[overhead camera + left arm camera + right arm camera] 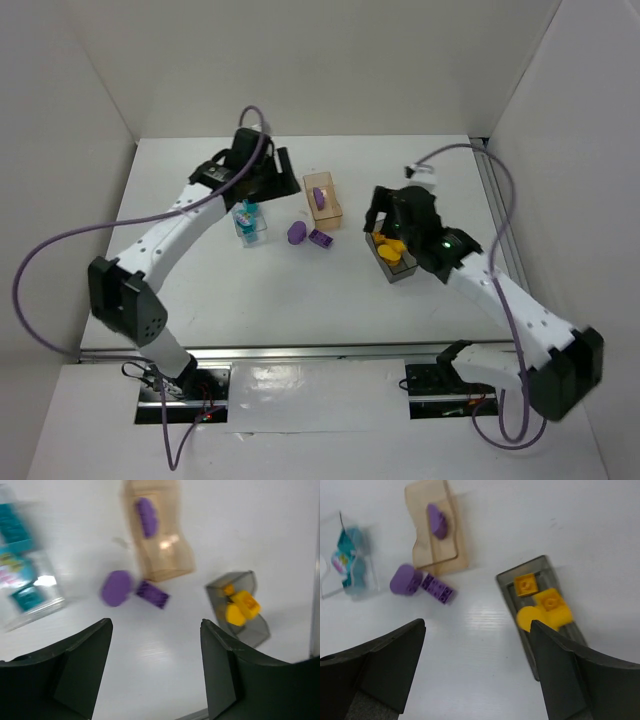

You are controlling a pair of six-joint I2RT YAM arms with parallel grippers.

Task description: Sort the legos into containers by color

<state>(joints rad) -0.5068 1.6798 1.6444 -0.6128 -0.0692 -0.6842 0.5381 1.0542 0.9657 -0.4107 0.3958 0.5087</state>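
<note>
The clear bin (250, 232) holds teal legos (248, 213). The orange-tan bin (333, 210) holds one purple lego (320, 195). The dark grey bin (398, 270) holds yellow legos (391, 247). A rounded purple piece (297, 233) and a purple brick (321, 239) lie touching on the table beside the orange-tan bin; both also show in the left wrist view (117, 587) (153, 594). My left gripper (282, 172) (156, 623) is open and empty, behind the clear bin. My right gripper (376, 212) (478, 624) is open and empty, above the grey bin's (507, 587) far end.
White walls enclose the table on the left, back and right. A metal rail (490, 190) runs along the right edge. Purple cables loop from both arms.
</note>
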